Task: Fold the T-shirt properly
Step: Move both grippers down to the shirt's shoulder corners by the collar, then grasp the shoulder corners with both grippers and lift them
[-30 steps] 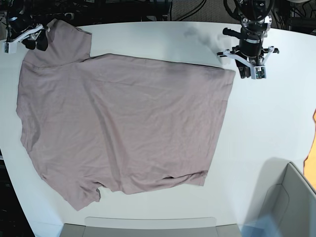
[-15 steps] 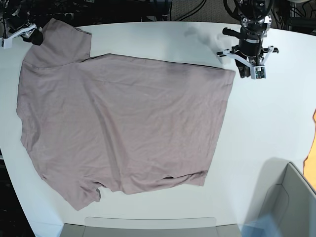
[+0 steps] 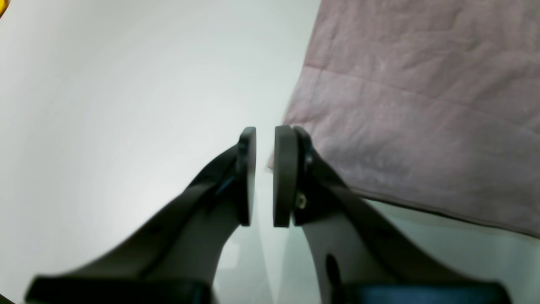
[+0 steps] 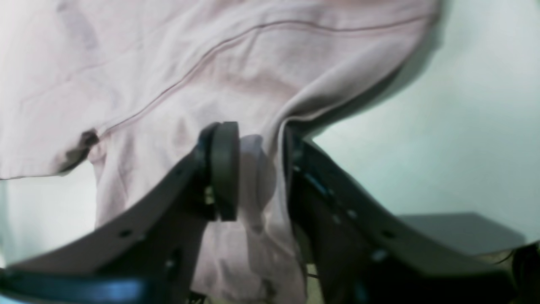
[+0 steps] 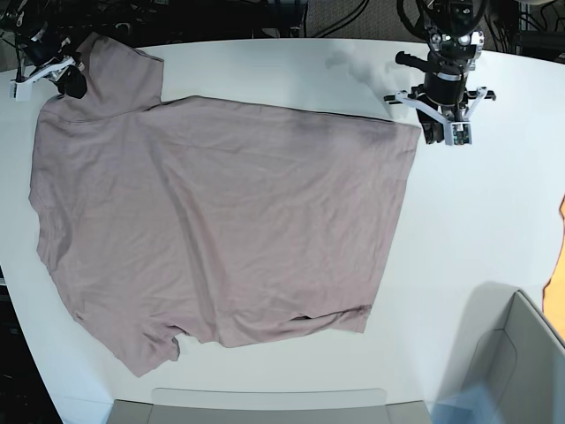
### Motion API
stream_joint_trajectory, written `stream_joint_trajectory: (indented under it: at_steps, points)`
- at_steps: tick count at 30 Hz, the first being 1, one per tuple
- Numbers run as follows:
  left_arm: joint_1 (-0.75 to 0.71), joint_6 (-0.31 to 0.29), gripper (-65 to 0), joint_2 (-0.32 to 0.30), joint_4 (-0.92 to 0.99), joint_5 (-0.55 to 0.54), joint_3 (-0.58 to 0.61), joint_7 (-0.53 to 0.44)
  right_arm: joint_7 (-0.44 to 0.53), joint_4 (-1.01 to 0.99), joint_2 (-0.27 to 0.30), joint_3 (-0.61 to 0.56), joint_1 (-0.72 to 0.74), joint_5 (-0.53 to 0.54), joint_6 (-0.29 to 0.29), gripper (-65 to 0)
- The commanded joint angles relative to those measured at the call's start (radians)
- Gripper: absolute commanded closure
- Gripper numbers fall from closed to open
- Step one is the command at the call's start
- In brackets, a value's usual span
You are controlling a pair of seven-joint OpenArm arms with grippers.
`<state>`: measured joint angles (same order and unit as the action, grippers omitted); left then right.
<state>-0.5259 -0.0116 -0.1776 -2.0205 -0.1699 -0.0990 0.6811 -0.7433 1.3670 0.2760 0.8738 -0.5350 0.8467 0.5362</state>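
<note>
The dusty mauve T-shirt (image 5: 221, 221) lies spread flat on the white table (image 5: 477, 230), with one sleeve at the far left corner. My right gripper (image 5: 69, 78) is at that sleeve. In the right wrist view the gripper (image 4: 257, 177) is closing on a fold of the sleeve fabric (image 4: 168, 63), which hangs between the fingers. My left gripper (image 5: 444, 134) is just beside the shirt's far right corner. In the left wrist view it (image 3: 263, 177) is empty, its pads a narrow gap apart, and the shirt edge (image 3: 422, 105) lies just to its right.
A grey bin (image 5: 521, 362) stands at the near right corner. A pale tray edge (image 5: 265, 402) runs along the near side of the table. Cables and arm bases sit beyond the far edge. An orange object (image 5: 561, 212) shows at the right border.
My right gripper came down at the sleeve. My left gripper shifted slightly left toward the shirt corner. The shirt body has not moved.
</note>
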Motion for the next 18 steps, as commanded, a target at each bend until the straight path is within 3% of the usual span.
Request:
stream_joint_trajectory:
  at_steps: [1, 4, 6, 8, 14, 18]
  points:
    - [0.014, 0.005, -9.2, -0.006, -0.016, 0.002, -0.006, -0.018, -0.069, 0.001, -0.001, -0.005, -0.015, -0.047, -0.006, -12.7]
    - [0.056, 0.005, -12.5, -0.027, -0.016, -0.001, -0.006, 0.024, -0.069, 0.001, -0.001, -0.005, -0.017, -0.047, -0.006, -12.6]
    - [0.094, 0.005, -19.1, -0.043, -0.016, -0.024, -0.008, 0.09, -0.069, 0.002, -0.001, -0.005, -0.017, -0.047, -0.006, -12.6]
    - [0.122, 0.005, -24.0, -0.064, -0.016, -0.113, -0.008, 0.122, -0.069, 0.002, 0.001, -0.005, -0.018, -0.047, -0.006, -12.6]
    - [0.188, 0.005, -27.1, -0.181, 0.074, -0.509, -0.081, 0.308, -0.069, 0.004, 0.015, -0.005, -0.021, -0.047, -0.005, -12.6]
    - [0.221, 0.006, -27.2, -0.204, 0.162, -0.615, -0.11, 0.34, -0.069, 0.004, 0.015, -0.005, -0.021, -0.047, -0.005, -12.6]
